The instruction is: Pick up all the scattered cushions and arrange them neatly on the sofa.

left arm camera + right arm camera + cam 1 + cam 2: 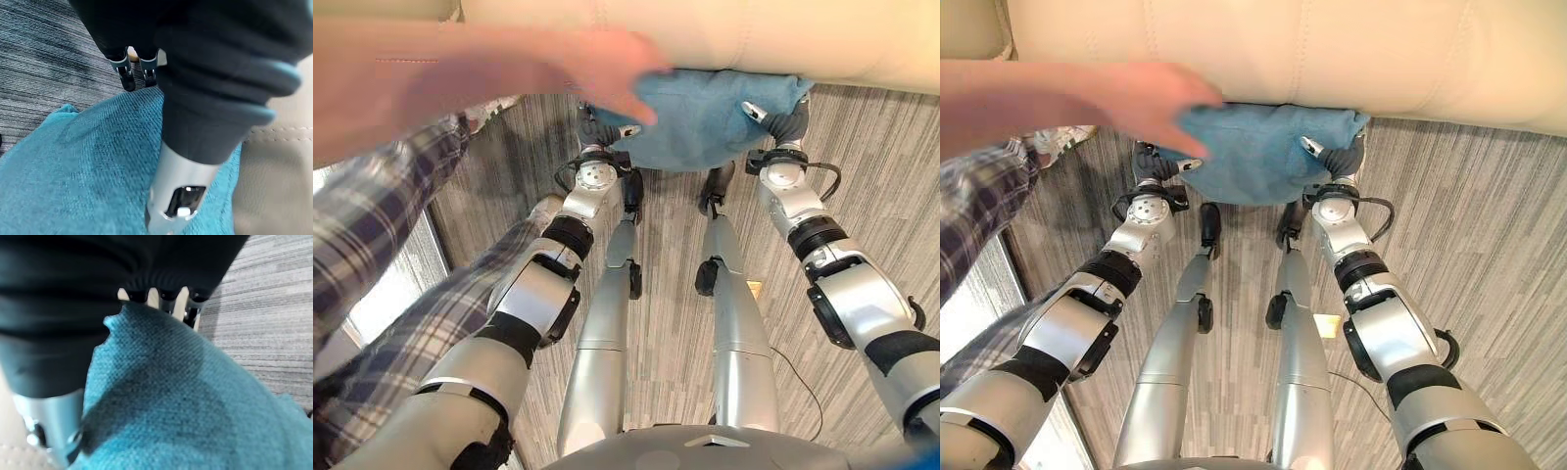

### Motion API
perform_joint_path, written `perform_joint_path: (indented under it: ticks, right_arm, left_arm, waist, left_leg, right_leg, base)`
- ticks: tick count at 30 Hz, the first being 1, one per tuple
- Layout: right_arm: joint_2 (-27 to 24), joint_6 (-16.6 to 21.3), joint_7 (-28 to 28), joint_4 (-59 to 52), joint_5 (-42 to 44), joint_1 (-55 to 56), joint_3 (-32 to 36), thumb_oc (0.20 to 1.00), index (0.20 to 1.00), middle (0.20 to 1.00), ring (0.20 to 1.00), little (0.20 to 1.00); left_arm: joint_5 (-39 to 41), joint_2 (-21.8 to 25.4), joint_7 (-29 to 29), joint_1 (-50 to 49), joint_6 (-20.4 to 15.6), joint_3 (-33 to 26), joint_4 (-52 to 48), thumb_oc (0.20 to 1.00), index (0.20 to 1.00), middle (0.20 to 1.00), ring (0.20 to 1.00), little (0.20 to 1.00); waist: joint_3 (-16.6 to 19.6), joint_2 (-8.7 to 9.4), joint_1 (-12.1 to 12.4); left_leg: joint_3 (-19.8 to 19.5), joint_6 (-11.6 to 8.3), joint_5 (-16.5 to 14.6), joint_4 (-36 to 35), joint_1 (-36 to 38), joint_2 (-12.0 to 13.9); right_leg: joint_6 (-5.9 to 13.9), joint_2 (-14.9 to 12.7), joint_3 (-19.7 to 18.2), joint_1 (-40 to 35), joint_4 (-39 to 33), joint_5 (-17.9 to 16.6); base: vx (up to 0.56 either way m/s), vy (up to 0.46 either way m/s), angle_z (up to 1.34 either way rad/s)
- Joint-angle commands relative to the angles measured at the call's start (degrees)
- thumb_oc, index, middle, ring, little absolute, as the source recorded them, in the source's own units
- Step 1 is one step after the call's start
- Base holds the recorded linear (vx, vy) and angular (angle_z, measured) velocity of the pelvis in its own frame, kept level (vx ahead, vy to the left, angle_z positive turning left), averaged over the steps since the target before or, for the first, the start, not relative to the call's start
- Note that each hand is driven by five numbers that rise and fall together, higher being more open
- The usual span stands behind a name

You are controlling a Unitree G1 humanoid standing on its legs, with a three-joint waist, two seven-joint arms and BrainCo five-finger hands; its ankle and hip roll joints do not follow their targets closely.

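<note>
Cushion at 12 o'clock, against sofa front, gripped at both edges: left hand at 10, right hand at 2. Person's hand reaching in at 11. Risk: collision, or slipped grip.

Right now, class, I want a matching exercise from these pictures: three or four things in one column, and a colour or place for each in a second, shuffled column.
Things:
1. soft blue fabric cushion
2. cream leather sofa
3. grey striped carpet floor
4. person's hand

Descriptions:
A. reaching in over the cushion's edge
B. pale, along the top
C. held between both robot hands
D. underfoot, with fine lines

Pairs: 1-C, 2-B, 3-D, 4-A
</note>
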State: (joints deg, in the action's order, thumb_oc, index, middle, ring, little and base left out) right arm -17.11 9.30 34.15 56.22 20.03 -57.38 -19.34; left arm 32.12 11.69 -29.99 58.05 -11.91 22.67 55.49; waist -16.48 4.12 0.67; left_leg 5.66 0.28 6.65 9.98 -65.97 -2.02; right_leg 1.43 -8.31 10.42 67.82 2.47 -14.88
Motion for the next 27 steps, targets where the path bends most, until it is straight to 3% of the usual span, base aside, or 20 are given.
perform_joint_path:
  ticks: [1, 5, 20, 27]
  right_arm:
    - [1.7, 2.1, -0.7, -2.4, -2.1, -0.8, -3.8, 1.000, 1.000, 1.000, 1.000, 1.000]
    - [-0.3, 1.5, 0.9, -4.3, -6.9, 4.9, -0.6, 1.000, 1.000, 1.000, 1.000, 1.000]
    - [-0.3, -0.3, -1.1, -1.9, -7.3, 14.7, 2.7, 1.000, 1.000, 1.000, 1.000, 1.000]
    - [0.3, -1.2, -3.7, -0.3, -7.2, 21.3, 3.4, 1.000, 1.000, 1.000, 1.000, 1.000]
  left_arm:
    - [-2.6, -1.7, 1.8, 2.5, -3.1, 1.3, -4.1, 1.000, 1.000, 1.000, 1.000, 1.000]
    - [-5.4, -0.1, 1.3, -2.3, -2.5, -0.3, -6.2, 1.000, 1.000, 1.000, 1.000, 1.000]
    - [-5.8, 0.8, 3.4, -11.5, -0.4, -1.5, -4.2, 1.000, 1.000, 1.000, 1.000, 1.000]
    - [-7.3, -0.1, 6.2, -18.3, 1.2, -1.3, -2.8, 1.000, 1.000, 1.000, 1.000, 1.000]
  waist:
    - [-0.3, -2.17, -1.3]
    - [0.5, -1.95, -1.5]
    - [0.4, -1.61, -0.9]
    - [0.0, -1.55, -0.1]
  left_leg:
    - [-5.6, -3.20, -2.1, -3.6, 1.3, 0.6]
    - [-5.9, -3.22, -2.2, -4.0, 3.6, 0.7]
    - [-6.3, -3.12, -2.9, -3.5, 9.2, 0.6]
    - [-6.2, -3.22, -3.4, -4.1, 16.7, 0.6]
  right_leg:
    - [8.06, -1.6, -1.0, -1.6, 3.2, 6.1]
    - [8.00, -1.3, -0.6, -3.6, 3.3, 6.4]
    - [7.15, -1.7, 0.7, -8.9, 4.7, 7.3]
    - [6.81, -2.2, 2.4, -17.0, 4.1, 7.8]
  base:
    - [0.00, 0.000, 0.00]
    - [0.00, 0.000, 0.00]
    - [-0.01, -0.015, 0.02]
    - [-0.02, -0.021, 0.06]
